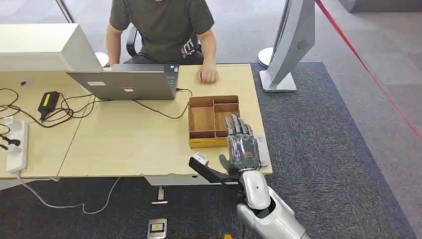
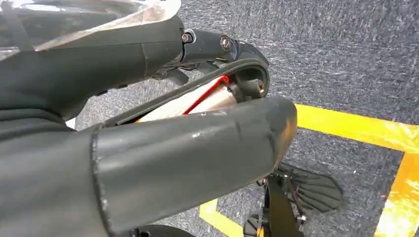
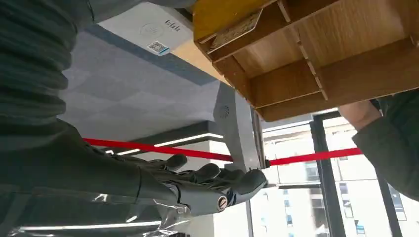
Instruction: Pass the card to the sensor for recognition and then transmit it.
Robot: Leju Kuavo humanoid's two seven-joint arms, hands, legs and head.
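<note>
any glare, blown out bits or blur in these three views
Head view: even indoor light, sharp, soft shadows under the light wooden table. Left wrist view: the dark grey left hand is very close and soft, with glare on clear plastic wrap. Right wrist view: bright windows wash out behind the right hand; the brown wooden divided tray stays readable.

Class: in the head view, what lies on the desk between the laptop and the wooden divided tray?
In the head view, a black cable crosses the desktop between laptop and tray.
</note>
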